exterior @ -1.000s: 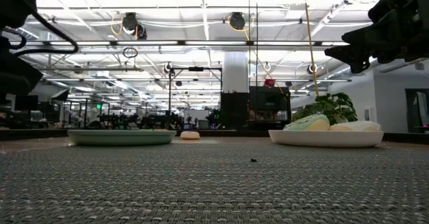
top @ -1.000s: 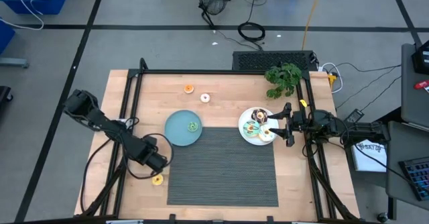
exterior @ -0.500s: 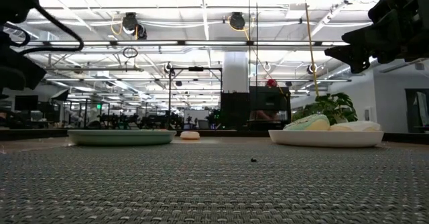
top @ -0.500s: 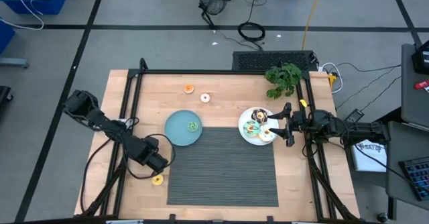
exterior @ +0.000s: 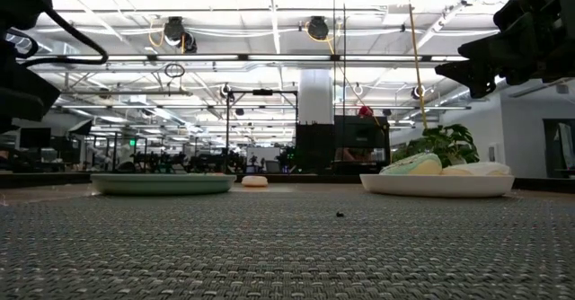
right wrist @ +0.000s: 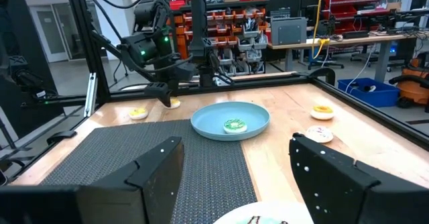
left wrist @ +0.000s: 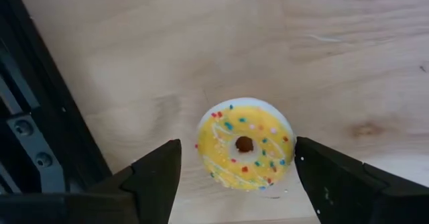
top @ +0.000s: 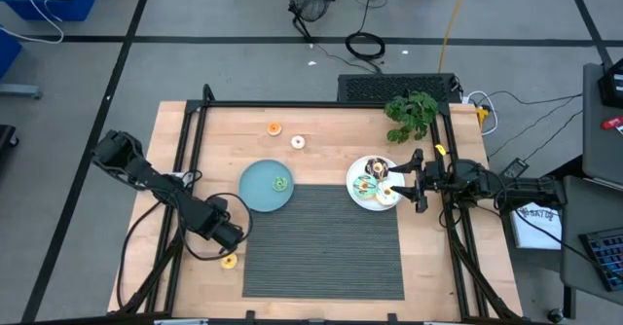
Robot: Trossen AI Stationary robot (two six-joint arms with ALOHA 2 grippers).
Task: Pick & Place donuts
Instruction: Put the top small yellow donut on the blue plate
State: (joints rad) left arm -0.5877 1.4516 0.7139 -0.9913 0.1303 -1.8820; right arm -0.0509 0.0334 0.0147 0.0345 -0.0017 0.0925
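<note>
A yellow-iced donut with sprinkles (left wrist: 245, 145) lies flat on the wooden table near its front left (top: 229, 260). My left gripper (top: 230, 239) is open above it, one finger on each side (left wrist: 238, 167), not touching. A green donut (top: 280, 183) lies on the teal plate (top: 255, 191). Several donuts (top: 375, 182) lie on the white plate (top: 356, 195). An orange donut (top: 274, 128) and a white donut (top: 298, 142) lie on the wood at the far side. My right gripper (top: 404, 180) is open beside the white plate.
A grey woven mat (top: 326, 237) covers the table's middle and front. A potted plant (top: 413, 113) stands at the far right corner. A black frame rail (top: 185, 160) runs along the table's left side, close to my left arm.
</note>
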